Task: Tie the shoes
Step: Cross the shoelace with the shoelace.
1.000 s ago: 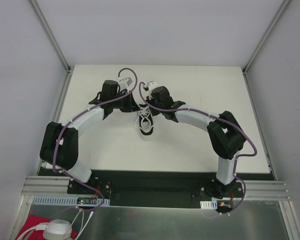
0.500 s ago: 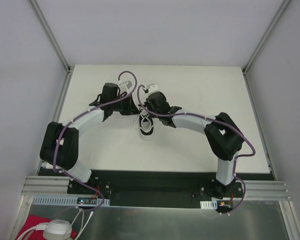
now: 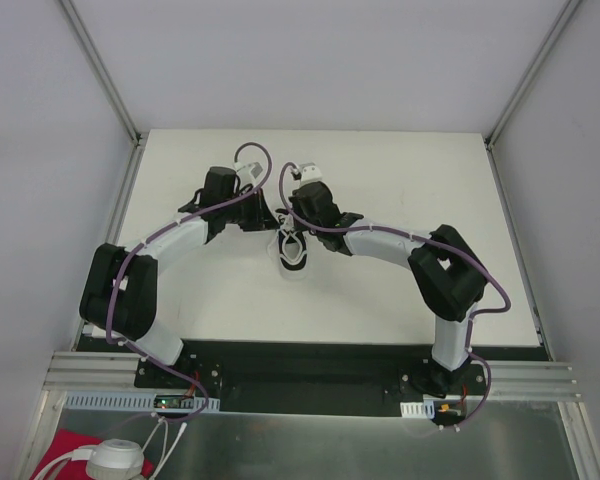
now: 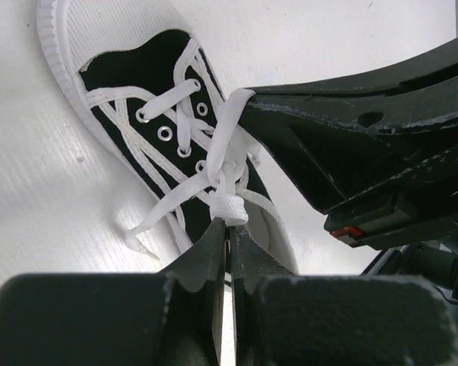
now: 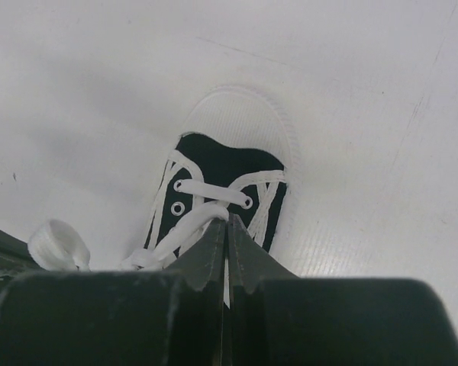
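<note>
The small black sneaker with a white sole lies on the white table between my two grippers, toe toward the arm bases. My left gripper is shut on a bunched white lace at the knot over the shoe's tongue. My right gripper is shut on another lace strand just above the eyelets. In the left wrist view the right gripper's finger pinches the lace loop pulled up from the knot. The shoe's toe cap shows in the right wrist view.
The white table ends at grey walls on the left, right and back. A metal rail and black base plate run along the near edge. A lace loop held by my left gripper shows at the left of the right wrist view.
My right gripper has barely moved, staying beside the left gripper over the shoe. The left gripper has shifted slightly. The shoe stays in place.
</note>
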`<state>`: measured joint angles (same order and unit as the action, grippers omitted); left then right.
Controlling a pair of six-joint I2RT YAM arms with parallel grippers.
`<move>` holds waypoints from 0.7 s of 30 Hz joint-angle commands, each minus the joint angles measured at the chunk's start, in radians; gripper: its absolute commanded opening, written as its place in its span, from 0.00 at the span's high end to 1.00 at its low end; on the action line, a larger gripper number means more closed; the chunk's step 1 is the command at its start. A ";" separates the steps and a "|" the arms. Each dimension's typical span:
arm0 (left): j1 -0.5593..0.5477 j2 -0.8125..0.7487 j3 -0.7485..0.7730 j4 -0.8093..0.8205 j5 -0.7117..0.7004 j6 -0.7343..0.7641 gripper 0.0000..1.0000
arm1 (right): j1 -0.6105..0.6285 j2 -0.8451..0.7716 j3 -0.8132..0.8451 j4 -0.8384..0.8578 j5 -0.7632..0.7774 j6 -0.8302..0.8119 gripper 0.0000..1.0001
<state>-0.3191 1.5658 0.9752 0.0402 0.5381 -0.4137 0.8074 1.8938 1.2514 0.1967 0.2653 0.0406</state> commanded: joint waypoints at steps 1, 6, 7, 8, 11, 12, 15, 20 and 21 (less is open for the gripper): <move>0.009 -0.012 -0.021 0.006 0.016 -0.039 0.97 | 0.001 0.017 -0.001 0.075 0.011 0.015 0.99; 0.023 -0.013 -0.039 0.006 0.019 -0.054 0.67 | 0.001 0.024 -0.007 0.109 -0.015 -0.002 0.99; 0.026 -0.018 -0.040 0.006 0.020 -0.056 0.63 | 0.001 0.025 -0.007 0.110 -0.027 -0.010 0.99; 0.031 -0.021 -0.043 0.006 0.017 -0.060 0.61 | 0.001 0.027 -0.007 0.113 -0.035 -0.011 0.99; 0.045 -0.030 -0.043 0.006 0.010 -0.063 0.54 | 0.001 0.027 -0.007 0.122 -0.051 -0.013 0.99; 0.049 -0.033 -0.043 0.006 0.007 -0.065 0.54 | -0.001 0.025 -0.010 0.130 -0.052 -0.013 0.99; 0.071 -0.047 -0.046 0.006 0.003 -0.071 0.53 | -0.001 0.022 -0.024 0.151 -0.047 -0.015 0.99; 0.113 -0.075 -0.053 0.029 0.000 -0.114 0.54 | 0.001 0.018 -0.029 0.158 -0.040 -0.018 0.99; 0.120 -0.079 -0.058 0.064 -0.001 -0.126 0.54 | -0.001 0.016 -0.029 0.162 -0.040 -0.018 0.99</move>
<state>-0.2283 1.5486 0.9329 0.0399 0.5411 -0.4843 0.8074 1.9182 1.2316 0.3012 0.2268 0.0330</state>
